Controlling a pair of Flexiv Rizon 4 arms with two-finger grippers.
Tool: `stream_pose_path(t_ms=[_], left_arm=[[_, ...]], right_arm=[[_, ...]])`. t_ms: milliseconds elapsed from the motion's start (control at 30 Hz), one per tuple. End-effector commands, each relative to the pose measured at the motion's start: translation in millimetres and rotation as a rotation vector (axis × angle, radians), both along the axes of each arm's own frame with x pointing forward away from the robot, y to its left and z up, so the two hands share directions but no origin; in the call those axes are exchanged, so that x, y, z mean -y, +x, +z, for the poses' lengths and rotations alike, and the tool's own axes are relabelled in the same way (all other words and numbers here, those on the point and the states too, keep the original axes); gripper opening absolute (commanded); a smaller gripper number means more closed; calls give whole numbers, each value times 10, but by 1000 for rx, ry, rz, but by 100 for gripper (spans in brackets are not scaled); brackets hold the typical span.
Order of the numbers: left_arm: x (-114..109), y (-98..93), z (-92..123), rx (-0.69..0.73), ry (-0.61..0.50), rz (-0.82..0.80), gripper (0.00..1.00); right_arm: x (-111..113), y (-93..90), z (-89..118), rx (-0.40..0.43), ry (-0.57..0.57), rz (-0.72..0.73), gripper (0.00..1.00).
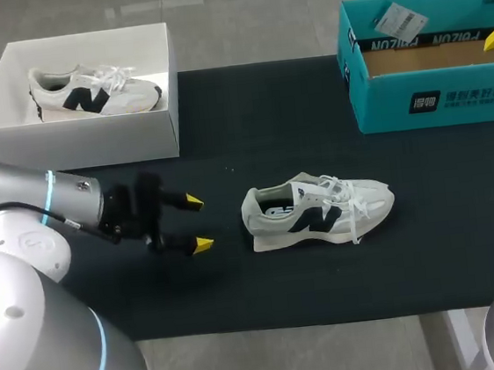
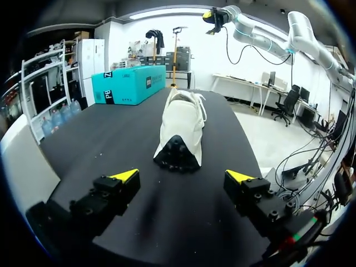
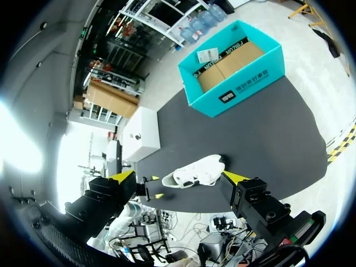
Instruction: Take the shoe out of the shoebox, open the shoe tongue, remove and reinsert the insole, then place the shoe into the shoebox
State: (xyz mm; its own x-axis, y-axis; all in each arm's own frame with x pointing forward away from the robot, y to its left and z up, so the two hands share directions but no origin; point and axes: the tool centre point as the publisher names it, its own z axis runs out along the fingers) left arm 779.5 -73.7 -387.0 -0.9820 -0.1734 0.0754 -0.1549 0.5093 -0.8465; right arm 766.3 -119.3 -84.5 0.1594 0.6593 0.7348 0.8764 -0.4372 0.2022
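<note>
Already out of its box, the shoe (image 1: 321, 213) stands upright on its sole near the middle of the black-topped bench (image 1: 249, 123), heel toward my left side and toe toward the teal shoebox (image 1: 432, 99) at the far right corner. That heel-on placing suits the left gripper (image 1: 198, 222), which hovers low just short of the heel with its fingers spread and nothing between them, apparently lined up to steady the shoe while the tongue is opened. The right gripper (image 3: 178, 176) hangs high above the near right part of the bench, its fingers likewise spread and empty, probably to keep out of the way of the work. A white box (image 1: 83, 140) at the far left corner holds a second shoe (image 1: 92, 93), well apart from the first. The dark bench top looks matte and flat, so the shoe should sit without sliding.
</note>
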Motion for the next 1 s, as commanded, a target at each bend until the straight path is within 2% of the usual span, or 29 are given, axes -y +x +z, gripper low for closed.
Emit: stream_pose_path(t_ms=[33, 233, 533, 1000], left_arm=[[206, 136, -200, -17, 12, 13, 100], [422, 228, -322, -40, -18, 6, 100], [645, 304, -337, -41, -34, -75, 100], [1006, 144, -408, -65, -48, -146, 100]], right_arm=[[-4, 9, -3, -2, -1, -1, 100], [-4, 9, -3, -2, -1, -1, 100], [-4, 9, -3, -2, -1, -1, 100], [-4, 9, -3, -2, -1, -1, 100]])
